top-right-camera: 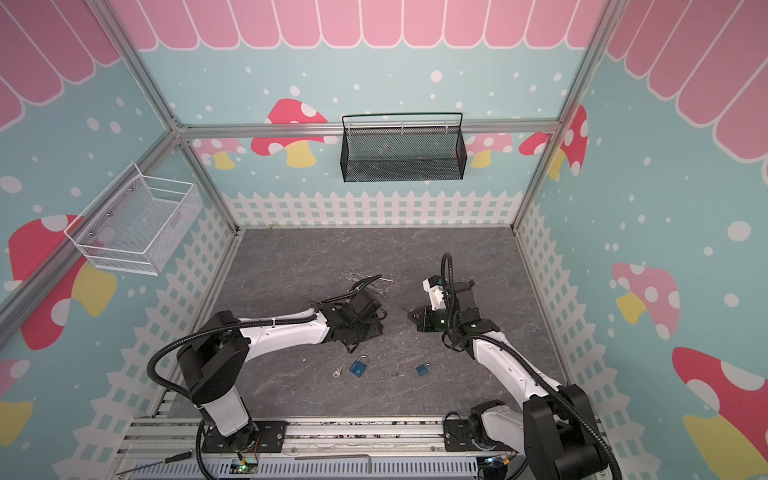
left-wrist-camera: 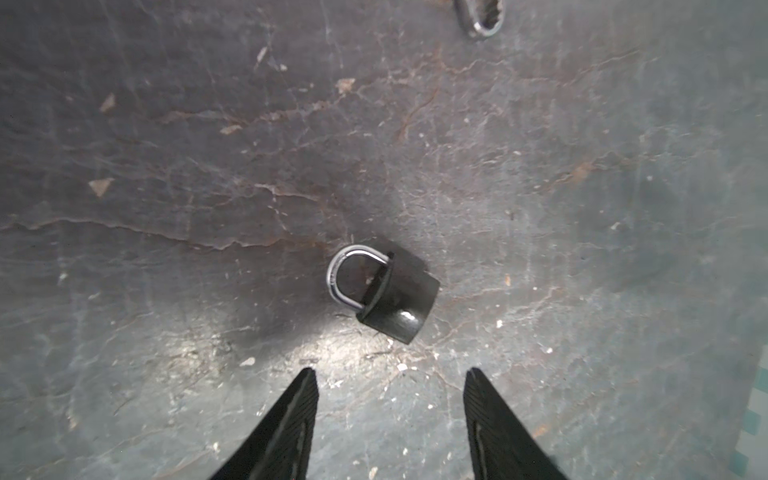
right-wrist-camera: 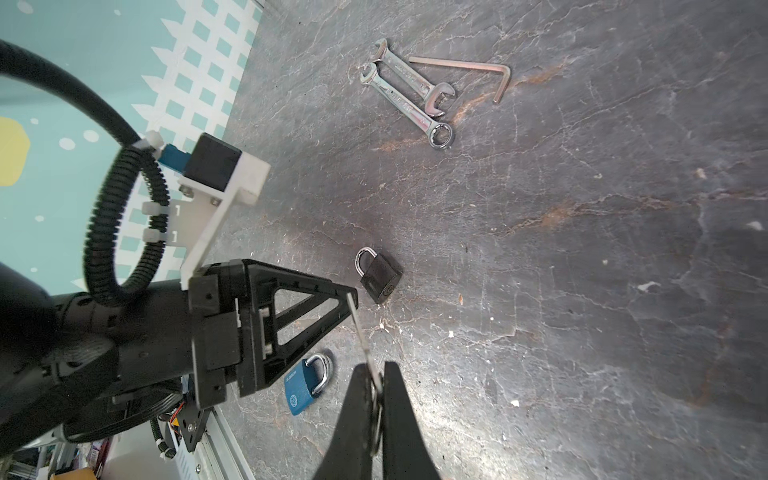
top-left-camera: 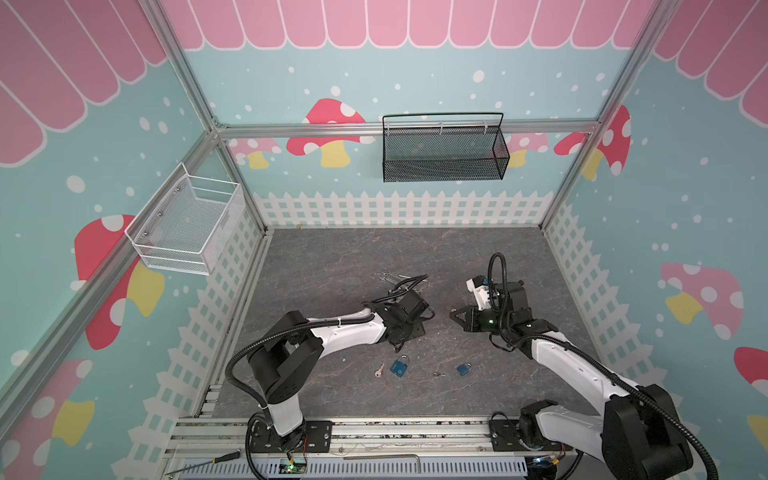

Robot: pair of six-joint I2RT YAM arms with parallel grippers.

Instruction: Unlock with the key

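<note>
**Effectors.** The right gripper (right-wrist-camera: 376,370) is clenched on a small metal key (right-wrist-camera: 360,332). It pinches the key at the head end, where a wire ring hangs, and the blade projects clear of the tips. The left gripper (left-wrist-camera: 390,374) is released, its fingers (left-wrist-camera: 299,415) apart with nothing between them.

**Task item.** The black padlock (right-wrist-camera: 380,274) lies on its side on the grey tabletop (right-wrist-camera: 582,291), shackle closed. It sits just ahead of the left gripper's open tips and touches neither gripper. The key blade points roughly toward it but stops short. In the right wrist view a round keyway appears to show on the end face opposite the shackle.

**Handling, as judged.**
- The padlock is a rigid metal block, dense for its bulk and smooth-skinned. It will likely skid or spin if pushed by the key while unrestrained.
- The best hold is across the two broad flat faces of the body, leaving shackle and keyway end exposed.
- The key is thin, stiff and light. Pinched this near the head, it could pivot in the pads under insertion load.

**Clearances.**
- The floor immediately around the black padlock is bare apart from small debris.
- Two combination wrenches (right-wrist-camera: 407,91) and a hex key (right-wrist-camera: 469,70) lie well beyond the padlock.
- A blue padlock (right-wrist-camera: 305,382) lies on the padlock's opposite side, beneath the left gripper.
- The two grippers face each other closely over the padlock. That gap is the tight spot.
</note>
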